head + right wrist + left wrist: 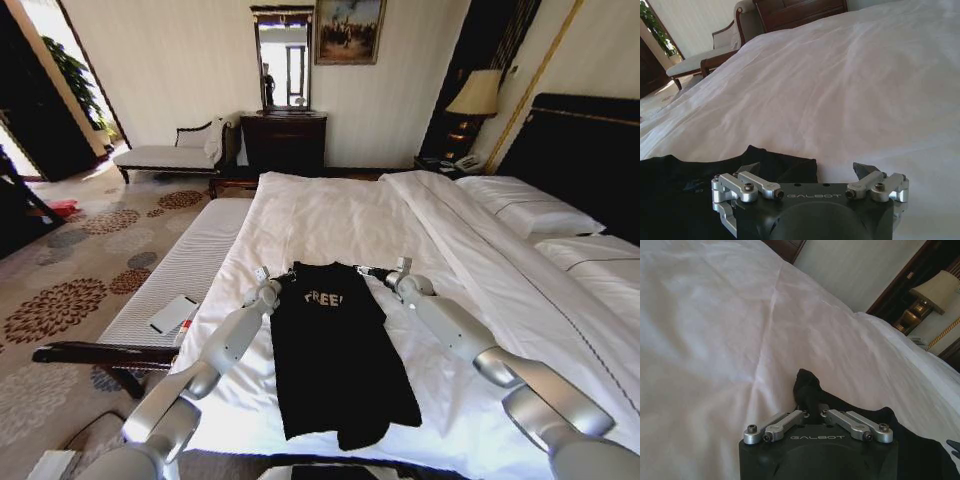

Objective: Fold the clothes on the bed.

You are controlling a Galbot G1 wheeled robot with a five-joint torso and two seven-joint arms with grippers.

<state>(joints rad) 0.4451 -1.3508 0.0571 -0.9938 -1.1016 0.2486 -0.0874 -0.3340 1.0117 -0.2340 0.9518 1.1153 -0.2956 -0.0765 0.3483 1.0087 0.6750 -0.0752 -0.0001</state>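
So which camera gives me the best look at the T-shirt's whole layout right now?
The head view: the T-shirt lies lengthwise on the bed, lettering readable, between the left gripper and right gripper. The left wrist view shows a bunched bit of fabric pinched; the right wrist view shows one edge.

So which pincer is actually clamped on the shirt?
The left pincer, shut on the black T-shirt shoulder; the right pincer is open at the other shoulder.
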